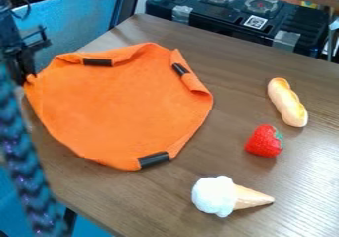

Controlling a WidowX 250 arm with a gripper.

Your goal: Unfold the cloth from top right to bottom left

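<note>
Far left: a braided strand (29, 161), blue and purple, runs down the foreground. Behind it, at the upper left edge, the black gripper (28, 72) hangs at the left corner of the cloth, its fingers narrow and closed on a small pinch of orange fabric. Left to center: the orange cloth (119, 112) lies spread on the brown wooden table (232, 57), its outline roughly rounded, with its rim turned over along parts of the top and the right side. Three black bands (each wrapped across the rim) mark it, in order: an upper left band (97, 62), a lower band (154, 159) and an upper right band (180, 70). Right of center, near the front: a toy ice cream cone (215, 196) lies on its side, white scoop to the left, tip to the right. Behind the table, at the upper right: a black stove-like unit (228, 20) with two round burners. Next: a red toy strawberry (263, 141), its green leaves facing right. Farthest right: a toy bread loaf (288, 102), long and tan, behind the strawberry.
</note>
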